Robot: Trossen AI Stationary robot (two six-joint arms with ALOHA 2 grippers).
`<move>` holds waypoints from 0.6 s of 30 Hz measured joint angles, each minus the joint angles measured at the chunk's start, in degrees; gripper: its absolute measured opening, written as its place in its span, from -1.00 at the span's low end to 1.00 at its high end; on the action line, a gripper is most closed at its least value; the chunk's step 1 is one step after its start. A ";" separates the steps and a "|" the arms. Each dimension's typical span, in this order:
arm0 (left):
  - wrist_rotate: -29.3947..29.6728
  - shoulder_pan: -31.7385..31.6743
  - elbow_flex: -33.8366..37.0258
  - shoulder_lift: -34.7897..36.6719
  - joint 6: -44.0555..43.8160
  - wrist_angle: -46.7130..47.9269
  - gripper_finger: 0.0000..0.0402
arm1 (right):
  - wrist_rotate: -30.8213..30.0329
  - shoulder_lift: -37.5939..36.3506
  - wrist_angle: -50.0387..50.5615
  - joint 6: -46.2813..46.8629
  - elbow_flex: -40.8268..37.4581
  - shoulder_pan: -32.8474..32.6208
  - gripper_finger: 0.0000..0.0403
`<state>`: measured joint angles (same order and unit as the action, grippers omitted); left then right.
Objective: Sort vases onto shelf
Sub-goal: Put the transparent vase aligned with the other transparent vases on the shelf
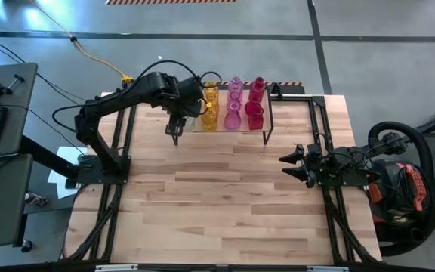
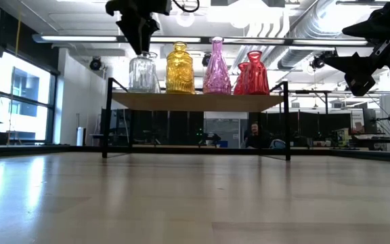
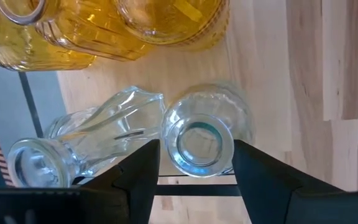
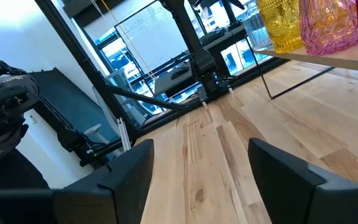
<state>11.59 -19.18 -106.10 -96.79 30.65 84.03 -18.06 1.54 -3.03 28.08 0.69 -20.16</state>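
Observation:
The shelf (image 2: 195,102) stands at the table's far side and carries rows of vases, sorted by colour: clear (image 2: 143,73), amber (image 2: 179,68), pink (image 2: 217,68) and red (image 2: 252,73). All stand upright on their bases. My left gripper (image 1: 177,136) points down over the shelf's left end. Its open fingers stand on either side of the mouth (image 3: 197,140) of the near clear vase. A second clear vase (image 3: 86,146) stands right behind it. My right gripper (image 1: 285,162) waits open and level near the table's right edge, with nothing between its fingers. My left gripper comes at the clear vase from above, one finger (image 3: 138,171) on each side of the rim of its mouth (image 3: 166,143). Whether the fingers touch the rim I cannot tell. The vase stands upright on the shelf's top.
The bare wooden tabletop (image 1: 217,204) spreads wide in front of the shelf. Black frame bars (image 1: 119,174) run along both sides of the table. The shelf's thin black legs (image 2: 288,122) stand at its corners.

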 joint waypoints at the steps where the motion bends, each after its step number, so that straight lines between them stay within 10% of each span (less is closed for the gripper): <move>1: 0.19 0.00 0.00 0.00 0.00 -0.01 -0.06 | 0.00 -0.02 0.00 0.00 0.00 0.00 0.22; 18: 3.04 0.02 0.00 0.00 -2.62 -0.36 -0.05 | 0.00 0.00 -0.02 0.00 -0.02 -0.02 0.22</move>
<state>14.63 -19.16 -106.10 -96.79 28.04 83.67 -18.06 1.54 -3.05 28.08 0.67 -20.18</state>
